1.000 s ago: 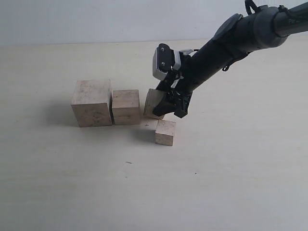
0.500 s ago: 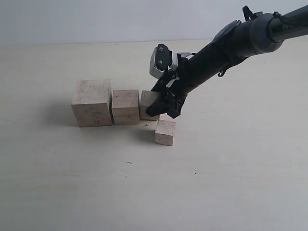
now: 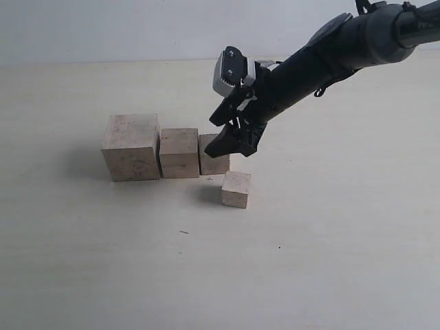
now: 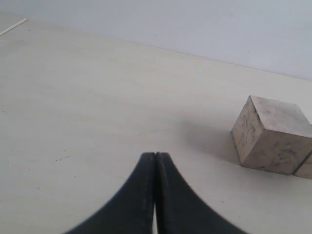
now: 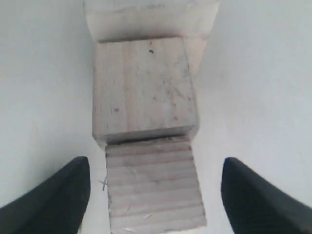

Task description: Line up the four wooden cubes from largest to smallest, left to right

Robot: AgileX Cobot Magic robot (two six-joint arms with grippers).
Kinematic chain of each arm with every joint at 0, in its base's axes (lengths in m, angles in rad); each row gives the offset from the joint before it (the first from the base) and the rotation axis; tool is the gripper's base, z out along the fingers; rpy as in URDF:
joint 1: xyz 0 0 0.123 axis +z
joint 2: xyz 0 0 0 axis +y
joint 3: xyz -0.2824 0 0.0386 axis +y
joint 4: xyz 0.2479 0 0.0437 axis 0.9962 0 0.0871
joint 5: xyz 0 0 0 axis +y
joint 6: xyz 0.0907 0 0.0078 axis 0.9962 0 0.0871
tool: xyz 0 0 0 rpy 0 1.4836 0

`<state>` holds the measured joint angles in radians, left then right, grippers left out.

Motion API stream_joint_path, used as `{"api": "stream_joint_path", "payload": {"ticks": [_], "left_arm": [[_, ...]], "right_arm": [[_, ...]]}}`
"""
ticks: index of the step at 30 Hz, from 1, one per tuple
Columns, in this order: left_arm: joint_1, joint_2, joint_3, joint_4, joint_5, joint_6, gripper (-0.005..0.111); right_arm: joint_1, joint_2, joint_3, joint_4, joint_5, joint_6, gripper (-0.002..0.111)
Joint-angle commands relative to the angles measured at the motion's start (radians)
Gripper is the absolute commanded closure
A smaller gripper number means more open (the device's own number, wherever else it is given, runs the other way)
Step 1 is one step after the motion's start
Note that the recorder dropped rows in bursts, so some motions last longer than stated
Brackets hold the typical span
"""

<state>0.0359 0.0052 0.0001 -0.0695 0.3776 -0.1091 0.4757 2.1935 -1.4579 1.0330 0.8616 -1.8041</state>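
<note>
On the pale tabletop (image 3: 330,261), far left: the left gripper (image 4: 155,195) shows only in its own wrist view. Its two black fingers (image 4: 139,204) are pressed flat together with nothing between them, well above bare table.

Row of wood blocks, exterior view, left to right:
- Largest pale unpainted wooden cube (image 3: 132,146) at the left end, square on the table, with a soft shadow to its left. The left wrist view catches it too (image 4: 273,134), well apart from the closed fingers.
- Second-largest pale wooden cube (image 3: 179,152) against the largest one's right face. I see no gap between them.
- Third pale wooden cube (image 3: 214,156), smaller again, up against the right face of the second. The right wrist view shows only a thin dark seam where the two meet. Its striped grain (image 5: 156,190) is plain to see there.

The three front faces line up roughly along one edge.

Right gripper (image 3: 234,143) is on the dark arm (image 3: 323,58) reaching in from the upper right. It hangs just above and behind the third cube, with its jaws spread wide and empty. In its wrist view the fingers (image 5: 53,200) stand on either side of the third cube, with table showing in both gaps and no contact.

Smallest pale wooden cube (image 3: 236,189) is out of line. It sits nearer the camera than the row, a little right of the third cube, close to it but not touching.
</note>
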Motion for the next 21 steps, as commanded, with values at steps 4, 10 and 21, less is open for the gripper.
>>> {"api": "stream_joint_path", "payload": {"ticks": [4, 10, 21], "left_arm": [[-0.005, -0.005, 0.000, 0.000, 0.000, 0.000, 0.107], [-0.005, -0.005, 0.000, 0.000, 0.000, 0.000, 0.107], [-0.005, -0.005, 0.000, 0.000, 0.000, 0.000, 0.107]], "right_arm": [[0.001, -0.178, -0.007, -0.191, -0.053, 0.458, 0.047], [0.001, -0.150, -0.007, -0.526, -0.085, 1.165, 0.080], [0.081, -0.086, -0.007, -0.528, -0.053, 1.390, 0.108]]}}
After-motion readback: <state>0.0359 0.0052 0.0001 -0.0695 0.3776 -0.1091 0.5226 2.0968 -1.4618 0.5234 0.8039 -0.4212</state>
